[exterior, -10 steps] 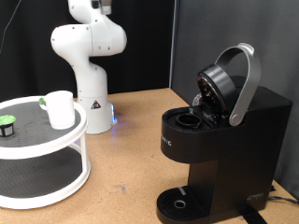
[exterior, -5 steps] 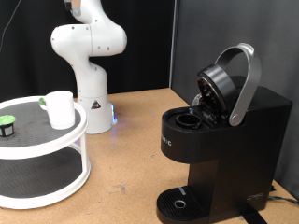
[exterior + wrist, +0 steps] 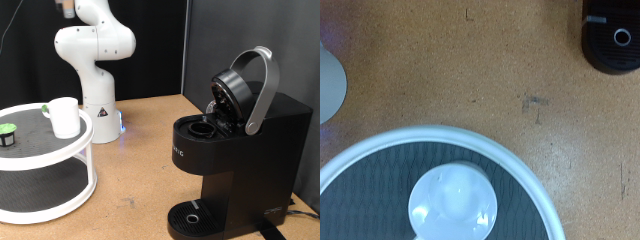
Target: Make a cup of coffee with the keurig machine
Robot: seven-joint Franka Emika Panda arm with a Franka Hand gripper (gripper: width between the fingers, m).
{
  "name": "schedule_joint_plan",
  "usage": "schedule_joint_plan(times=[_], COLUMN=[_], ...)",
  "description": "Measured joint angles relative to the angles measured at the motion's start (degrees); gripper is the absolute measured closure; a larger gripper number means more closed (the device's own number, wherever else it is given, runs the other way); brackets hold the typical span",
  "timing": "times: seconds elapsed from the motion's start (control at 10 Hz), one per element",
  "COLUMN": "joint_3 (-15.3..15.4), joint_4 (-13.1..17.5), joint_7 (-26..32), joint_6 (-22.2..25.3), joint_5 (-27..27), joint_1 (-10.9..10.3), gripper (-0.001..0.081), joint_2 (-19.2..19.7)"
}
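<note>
The white cup [image 3: 65, 116] stands on the top shelf of a round white two-tier stand [image 3: 88, 150] at the exterior view's left. In the wrist view the cup [image 3: 453, 205] shows from straight above, on the stand's dark mat. The black keurig machine [image 3: 240, 150] stands at the exterior view's right with its lid [image 3: 232, 92] raised, its grey handle [image 3: 262, 90] up and its pod chamber open. Its round drip tray [image 3: 190, 215] is bare. The machine's base also shows in the wrist view [image 3: 613, 37]. The gripper shows only partly, at the exterior view's top edge; the arm leaves the exterior view at the top.
A small dark pod with a green top [image 3: 8, 133] sits on the stand's top shelf, left of the cup. The robot's white base [image 3: 97, 100] stands behind the stand. Brown tabletop [image 3: 140, 160] lies between stand and machine.
The arm's upper links have moved towards the exterior view's left and higher out of the picture. The cup, pod and machine have not moved.
</note>
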State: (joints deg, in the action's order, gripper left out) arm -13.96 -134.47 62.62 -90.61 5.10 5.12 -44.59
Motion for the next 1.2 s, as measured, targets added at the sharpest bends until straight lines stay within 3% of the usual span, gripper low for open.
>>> schedule_joint_plan(times=[0.3, 0.7, 1.0, 1.2], joint_3=[-4.5, -9.6, -10.8, -11.6], joint_4=[0.4, 2.3, 3.2, 3.0], joint_7=[4.0, 8.7, 10.3, 16.0], joint_6=[0.1, 0.2, 0.2, 0.0], joint_5=[4.1, 6.9, 7.2, 7.2], joint_1=[1.5, 1.9, 1.9, 1.3], gripper=[0.0003, 0.0003, 0.0003, 0.0003], joint_2=[0.1, 1.9, 2.9, 2.9])
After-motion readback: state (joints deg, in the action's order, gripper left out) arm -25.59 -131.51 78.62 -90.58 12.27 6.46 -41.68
